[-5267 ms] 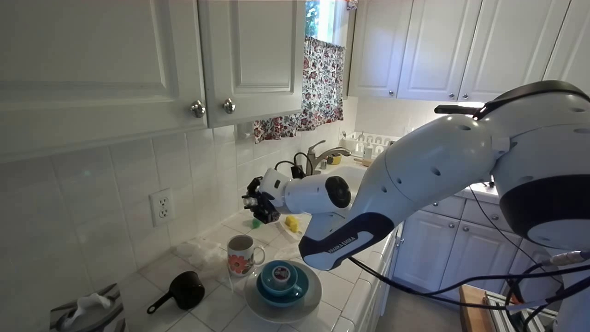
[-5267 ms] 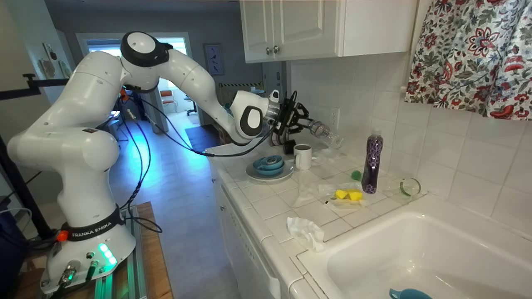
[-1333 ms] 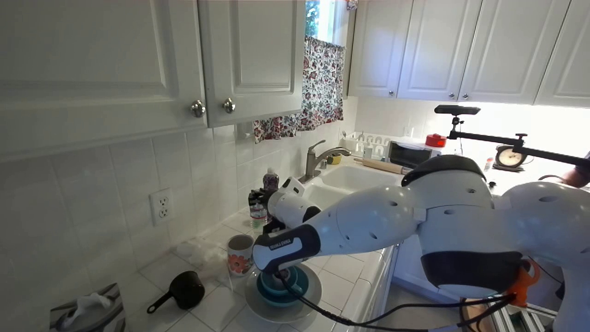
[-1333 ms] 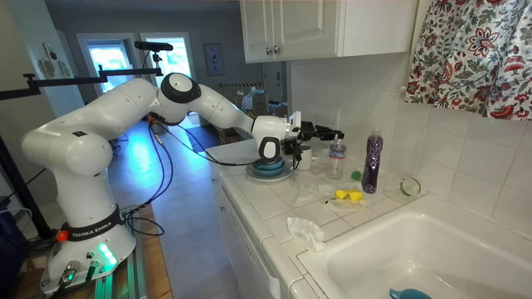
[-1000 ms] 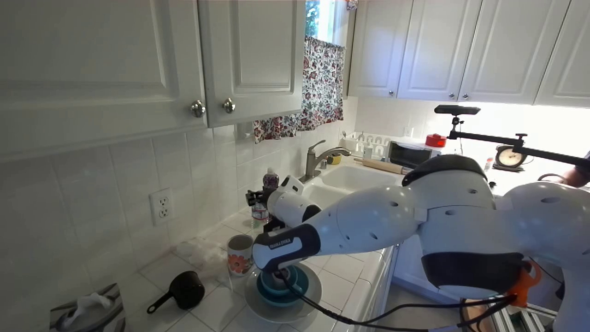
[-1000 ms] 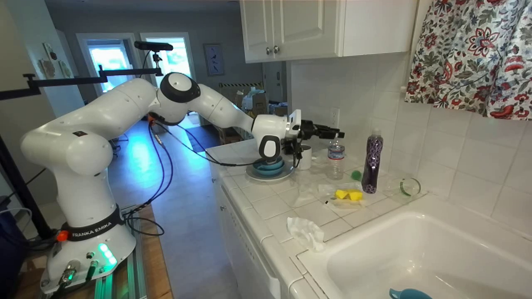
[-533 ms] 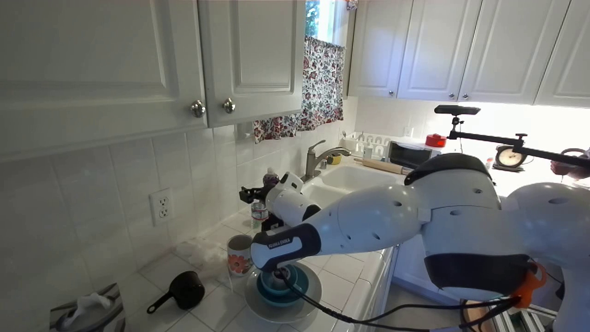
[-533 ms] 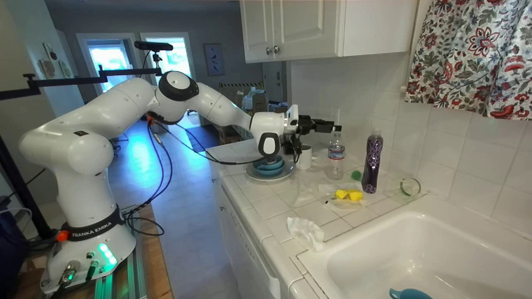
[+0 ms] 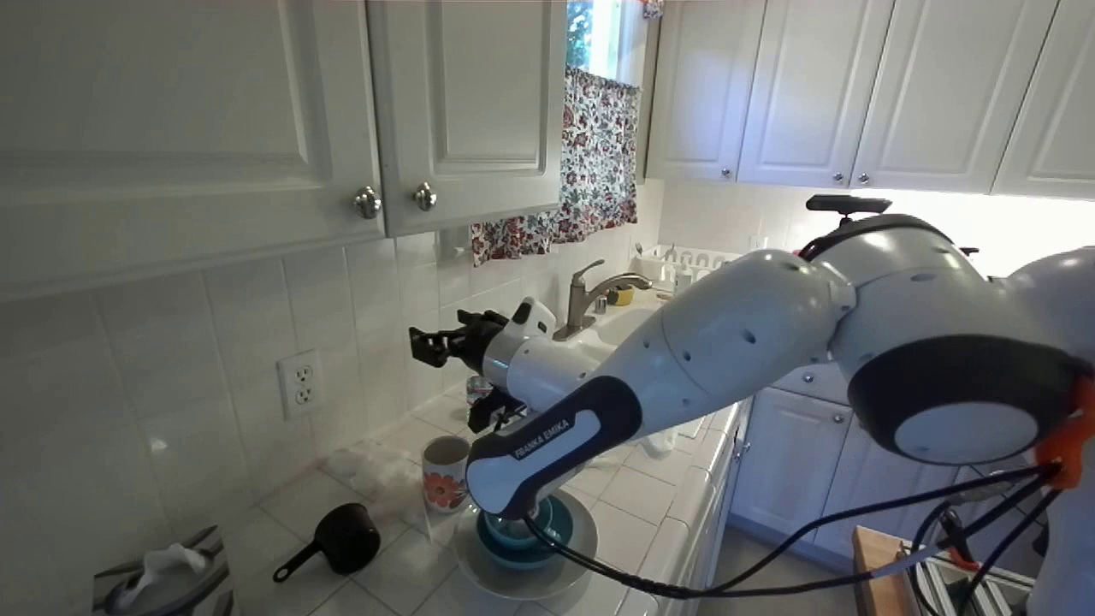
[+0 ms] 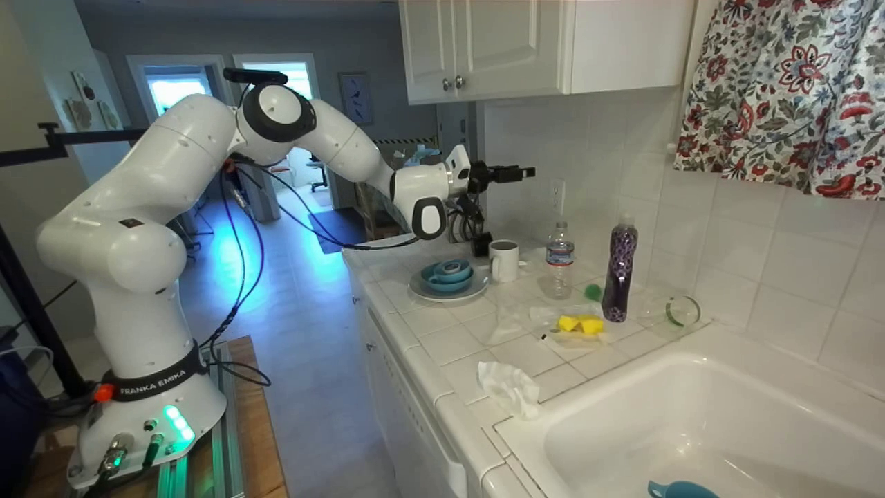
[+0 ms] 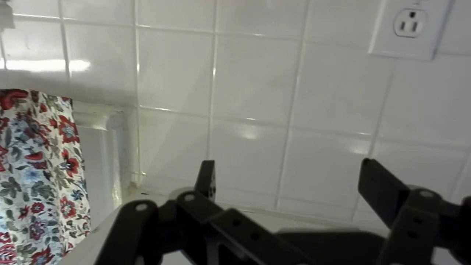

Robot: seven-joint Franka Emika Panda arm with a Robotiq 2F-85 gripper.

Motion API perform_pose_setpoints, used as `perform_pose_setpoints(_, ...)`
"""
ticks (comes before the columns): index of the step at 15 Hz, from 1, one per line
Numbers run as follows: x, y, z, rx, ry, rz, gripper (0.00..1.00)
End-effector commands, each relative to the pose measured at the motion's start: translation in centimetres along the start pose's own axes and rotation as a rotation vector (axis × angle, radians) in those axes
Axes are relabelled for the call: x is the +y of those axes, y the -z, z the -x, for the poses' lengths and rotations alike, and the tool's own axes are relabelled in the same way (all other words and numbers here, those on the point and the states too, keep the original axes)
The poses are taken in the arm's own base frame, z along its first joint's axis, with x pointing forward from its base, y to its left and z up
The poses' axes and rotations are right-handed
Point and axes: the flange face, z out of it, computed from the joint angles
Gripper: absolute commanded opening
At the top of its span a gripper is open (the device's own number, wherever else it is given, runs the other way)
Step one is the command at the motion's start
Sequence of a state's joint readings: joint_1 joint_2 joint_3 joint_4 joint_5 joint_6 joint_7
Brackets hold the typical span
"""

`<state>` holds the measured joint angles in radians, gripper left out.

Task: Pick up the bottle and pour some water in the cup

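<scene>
The bottle, clear plastic with a red-and-blue label, stands upright on the tiled counter in an exterior view (image 10: 559, 254); in an exterior view the arm covers most of it, leaving part of the bottle (image 9: 477, 389). Left of it is the cup, a white mug with red-orange flowers, upright and shown in both exterior views (image 9: 445, 475) (image 10: 503, 261); its contents cannot be made out. My gripper (image 10: 531, 171) is level, above the height of the bottle and apart from it. In the wrist view the gripper (image 11: 286, 163) is wide open, with only wall tiles behind the gap.
A dark purple bottle (image 10: 619, 273), a yellow item (image 10: 579, 324) and a green object (image 10: 592, 292) stand near the sink (image 10: 664, 373). Teal bowls (image 9: 523, 552) on a grey plate (image 9: 583, 547) and a black scoop (image 9: 349, 539) flank the cup. The tiled wall (image 11: 254, 84) faces my gripper.
Five seconds ago my gripper held the clear bottle tilted near the cup. About a second ago the bottle stood upright at the gripper. The gripper has opened, risen and backed away from it.
</scene>
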<state>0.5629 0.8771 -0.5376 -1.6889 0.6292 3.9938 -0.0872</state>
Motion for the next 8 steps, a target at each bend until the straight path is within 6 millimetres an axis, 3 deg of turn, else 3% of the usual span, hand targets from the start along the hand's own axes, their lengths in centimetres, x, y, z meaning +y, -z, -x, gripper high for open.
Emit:
perform_pose_setpoints(1,-0.3,4.0,-2.6,-0.035,-0.014,-0.113,1.00)
perform_pose_setpoints(2,-0.3,4.1,-2.6,-0.059,-0.016,-0.126,1.00)
perform_pose_setpoints(3,-0.9,2.2,-1.6,-0.020,-0.027,-0.082,1.00)
perform_pose_setpoints(8,-0.7,2.2,-1.6,-0.039,-0.033,-0.086,1.00)
